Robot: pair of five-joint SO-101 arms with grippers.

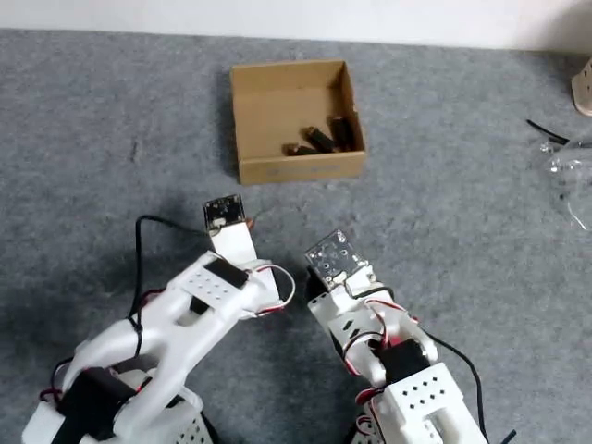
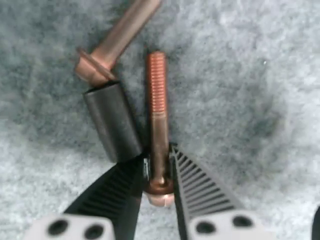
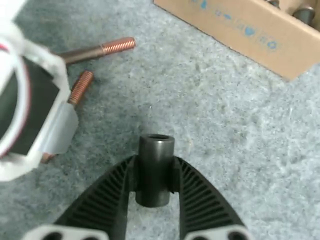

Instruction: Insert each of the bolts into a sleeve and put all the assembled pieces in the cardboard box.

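High view: we see the cardboard box [image 1: 301, 169] at upper centre of the tabletop [image 1: 92, 139], with dark assembled pieces [image 1: 319, 139] inside and clear plastic [image 1: 566, 166] at the right edge. Both arms lean in from the lower edge. Our left jaws pinch one bolt [image 2: 157, 125]; a second bolt [image 2: 117, 40] and a loose sleeve [image 2: 112, 122] lie beside it. Our right jaws clamp a black sleeve [image 3: 155, 167]. We count two bolts and two sleeves outside.

Place: most likely a robotics lab or a maker's bench.
Surface: grey felt-like mat covering the counter [image 1: 462, 231] under the cardboard box [image 1: 242, 120].
Rig: white printed left arm [image 1: 185, 314] and right arm [image 1: 398, 361] with bare wiring, near the box.
Clutter: black cable [image 1: 548, 132] and clear plastic [image 1: 566, 168], well right of the box.
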